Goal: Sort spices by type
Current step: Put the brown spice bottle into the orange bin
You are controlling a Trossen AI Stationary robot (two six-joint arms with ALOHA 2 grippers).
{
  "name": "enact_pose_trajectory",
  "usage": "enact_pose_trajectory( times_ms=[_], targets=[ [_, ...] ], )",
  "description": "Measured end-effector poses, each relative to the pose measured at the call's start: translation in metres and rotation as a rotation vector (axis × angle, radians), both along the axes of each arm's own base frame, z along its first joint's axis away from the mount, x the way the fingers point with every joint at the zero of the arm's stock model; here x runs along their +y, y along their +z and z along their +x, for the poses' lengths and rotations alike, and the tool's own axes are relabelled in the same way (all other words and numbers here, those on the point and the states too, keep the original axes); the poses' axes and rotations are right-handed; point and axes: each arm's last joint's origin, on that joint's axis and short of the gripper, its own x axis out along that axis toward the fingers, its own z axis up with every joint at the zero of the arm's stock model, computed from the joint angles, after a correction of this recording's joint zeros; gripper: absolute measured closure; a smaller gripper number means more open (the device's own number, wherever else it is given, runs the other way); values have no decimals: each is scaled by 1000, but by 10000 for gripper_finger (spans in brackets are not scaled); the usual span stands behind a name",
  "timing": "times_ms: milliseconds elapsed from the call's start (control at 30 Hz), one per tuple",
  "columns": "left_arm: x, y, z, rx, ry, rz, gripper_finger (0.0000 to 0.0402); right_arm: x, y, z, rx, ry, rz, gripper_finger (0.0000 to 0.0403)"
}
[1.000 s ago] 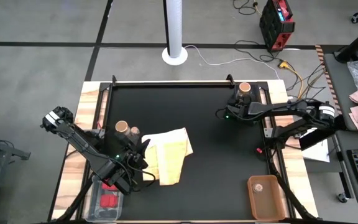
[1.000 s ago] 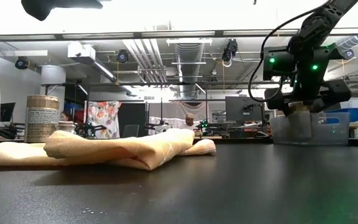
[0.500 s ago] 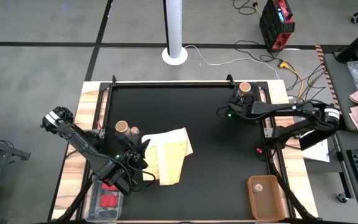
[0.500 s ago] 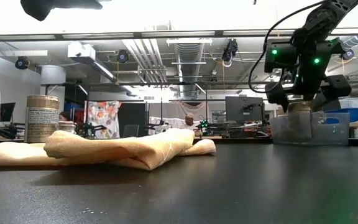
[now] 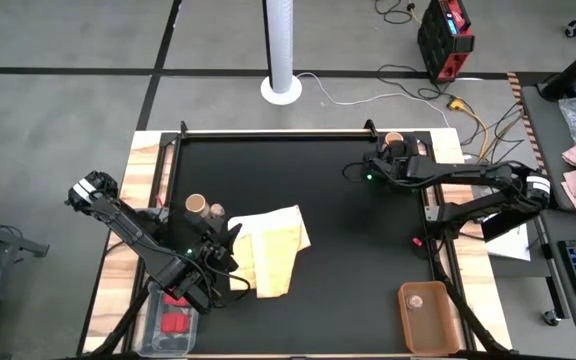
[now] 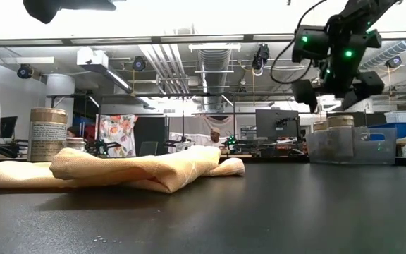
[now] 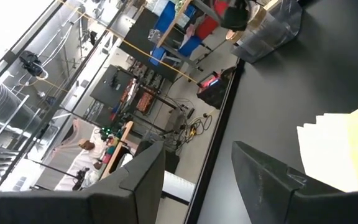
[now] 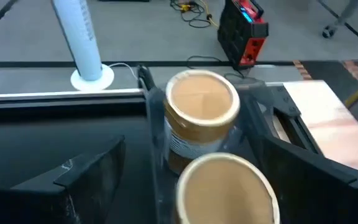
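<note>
Right gripper (image 5: 386, 166), released and spread wide, is hovering over two jars (image 8: 202, 106) in the far-right bin (image 6: 351, 147), risking a knock on descent; left gripper (image 5: 230, 262), empty and half-open, is waiting by cloth (image 5: 271, 245) near two more jars (image 5: 196, 205).

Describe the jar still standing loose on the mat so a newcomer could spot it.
On the black mat's left side, beside the folded yellow cloth, stands a short round jar with a tan top. Unlike the jars in the clear bin at the far right corner, it sits on the mat.
</note>
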Motion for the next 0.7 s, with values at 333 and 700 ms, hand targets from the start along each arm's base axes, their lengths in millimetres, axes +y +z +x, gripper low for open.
enact_pose_trajectory(
  times_ms=[333,700],
  targets=[
    [-1,-3,1,47,4,-86,231,-4,44,20,57,152,-25,44],
    [-6,-6,2,168,6,-304,231,67,73,55,48,554,-96,44]
  ],
)
